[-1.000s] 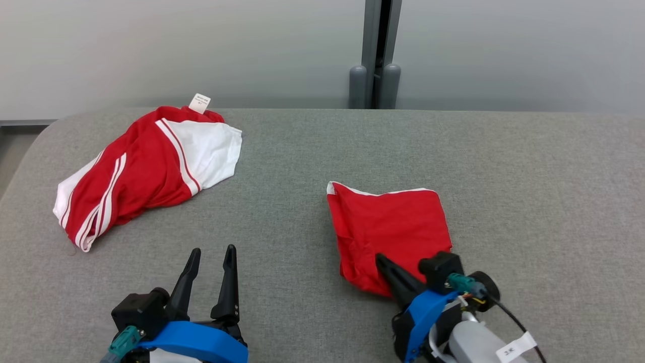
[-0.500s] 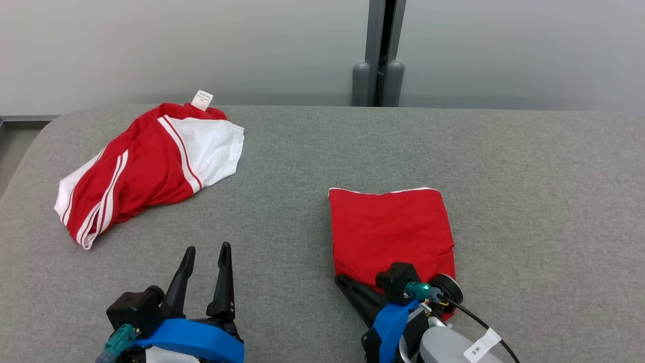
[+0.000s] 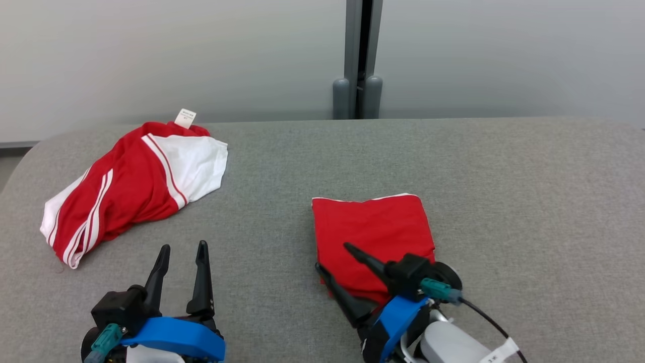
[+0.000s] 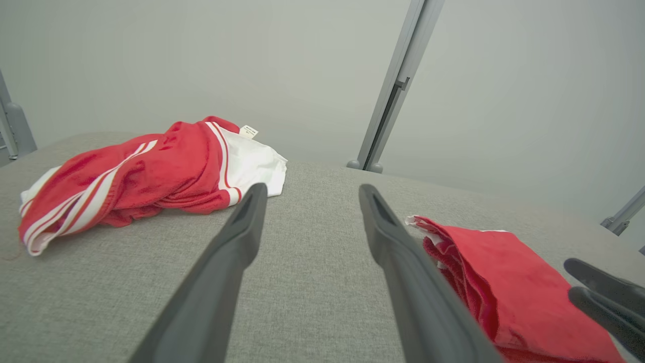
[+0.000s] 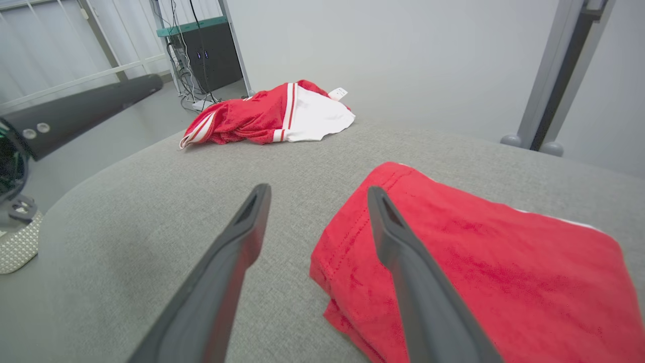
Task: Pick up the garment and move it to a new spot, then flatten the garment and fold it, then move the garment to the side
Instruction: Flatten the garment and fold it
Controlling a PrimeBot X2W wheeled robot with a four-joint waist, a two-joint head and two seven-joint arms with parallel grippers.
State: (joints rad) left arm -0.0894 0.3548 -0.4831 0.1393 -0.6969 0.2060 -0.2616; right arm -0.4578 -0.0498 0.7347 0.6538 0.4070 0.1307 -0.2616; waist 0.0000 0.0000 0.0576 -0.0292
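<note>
A folded red garment (image 3: 373,234) lies flat on the grey table (image 3: 529,201), right of centre. My right gripper (image 3: 332,257) stands open at its near left corner, one finger over the cloth, the other over bare table, holding nothing. From the right wrist, the same red fold (image 5: 478,252) lies to the right of the open right gripper (image 5: 318,190). My left gripper (image 3: 184,247) is open and empty near the front left, apart from both garments. Its wrist view shows the left gripper (image 4: 312,189) open, the red fold (image 4: 504,282) beside it and the right gripper's fingers (image 4: 599,292).
A crumpled red-and-white striped garment (image 3: 131,186) with a white tag lies at the table's back left, also visible as the striped garment (image 5: 272,113). A grey post (image 3: 355,60) rises behind the table. The table's rounded left edge (image 3: 20,166) is close. A dark rack with cables (image 5: 211,50) stands beyond.
The right gripper has opened and let go of the red garment's near corner, which now lies flat and folded. The head camera has shifted; the left arm has stayed put.
</note>
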